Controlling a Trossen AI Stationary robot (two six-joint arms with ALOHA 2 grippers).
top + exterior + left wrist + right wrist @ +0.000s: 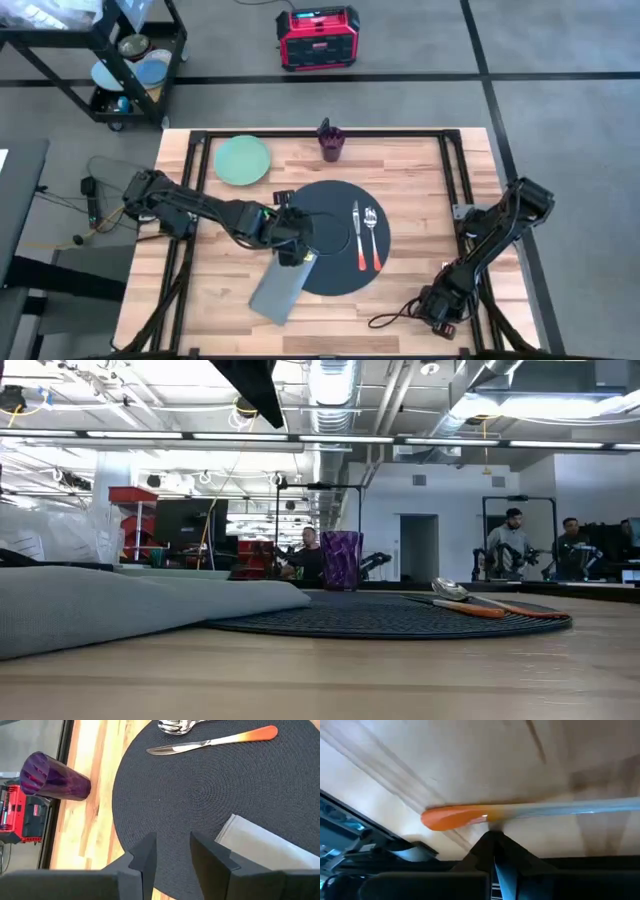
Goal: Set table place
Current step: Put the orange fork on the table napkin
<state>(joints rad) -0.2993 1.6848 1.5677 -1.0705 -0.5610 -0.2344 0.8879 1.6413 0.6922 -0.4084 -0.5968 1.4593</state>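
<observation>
Place mat (335,200) lies mid-table (420,180), round and dark grey, its near edge under a grey napkin (280,290). The left gripper (172,842) hovers there, parted and empty, likely mid-napkin placement. Knife (356,235) and spoon (373,235) are set; the green plate (241,160) waits beyond. The right gripper (440,300), closed, waits at the table's near right corner.

Bright, even indoor light from ceiling fixtures.
Ceiling strip lights (200,435) glare white in the low view (nearly blown out); shadows on the table (400,170) are soft; the right wrist view is blurred, its orange-handled utensil (470,816) smeared.
</observation>
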